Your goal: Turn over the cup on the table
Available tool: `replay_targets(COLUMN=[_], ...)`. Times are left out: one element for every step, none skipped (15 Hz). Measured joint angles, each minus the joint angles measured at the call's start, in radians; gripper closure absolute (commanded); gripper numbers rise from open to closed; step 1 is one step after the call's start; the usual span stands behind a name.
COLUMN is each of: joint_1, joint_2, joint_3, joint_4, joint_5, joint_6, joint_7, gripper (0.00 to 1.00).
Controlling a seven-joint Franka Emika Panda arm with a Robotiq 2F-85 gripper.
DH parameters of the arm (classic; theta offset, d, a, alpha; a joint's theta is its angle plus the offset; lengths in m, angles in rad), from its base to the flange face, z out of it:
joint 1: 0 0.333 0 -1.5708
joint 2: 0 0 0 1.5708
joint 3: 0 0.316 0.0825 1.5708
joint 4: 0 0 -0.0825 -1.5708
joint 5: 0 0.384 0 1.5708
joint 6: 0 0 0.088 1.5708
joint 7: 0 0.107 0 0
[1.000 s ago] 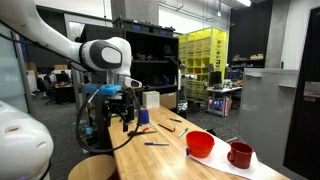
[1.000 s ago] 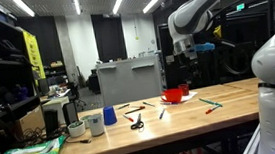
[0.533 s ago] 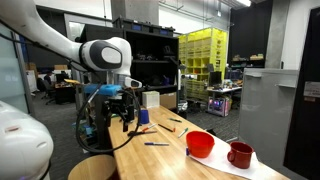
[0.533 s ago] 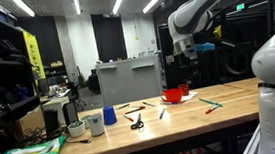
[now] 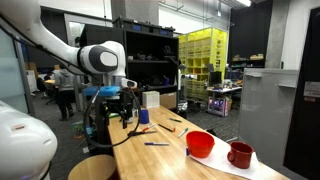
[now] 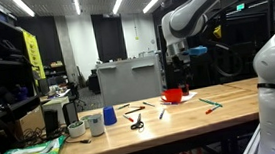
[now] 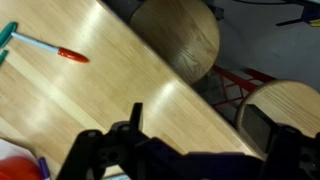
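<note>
Finding the cup (image 6: 109, 116) standing on the counter (image 6: 230, 104) toward one end, just beside a white cup (image 6: 94, 124); too small to tell which way up. Seeing scissors (image 6: 136, 122) near it, then the red bowl (image 6: 172, 95) farther along, with a dark red mug (image 5: 239, 154) past that. Noting the claw (image 5: 125, 120) raised well apart from the cup, above the counter's edge and round stools (image 7: 180, 35); spread wide in the wrist view, gripping nothing.
</note>
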Motion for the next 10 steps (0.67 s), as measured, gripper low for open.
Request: replay_targets(joint_1=[0.022,0.041,0.055,0.066,0.074,0.078,0.079,0.079,0.079,0.079], joint_2=[0.026,0.056,0.089,0.124,0.159,0.19,0.213,0.231,0.24,0.242], joint_3=[0.018,0.037,0.054,0.069,0.081,0.089,0.093,0.094,0.094,0.094], joint_4=[0.006,0.016,0.029,0.045,0.062,0.079,0.092,0.102,0.107,0.109], joint_5=[0.0,0.0,0.0,-0.001,-0.003,-0.003,-0.004,-0.004,-0.005,-0.005], joint_6=[0.039,0.076,0.109,0.142,0.17,0.184,0.19,0.193,0.193,0.193], joint_7=[0.002,0.008,0.015,0.018,0.019,0.02,0.02,0.02,0.02,0.02], gripper=[0.0,0.0,0.0,0.0,0.0,0.0,0.0,0.0,0.0,0.0])
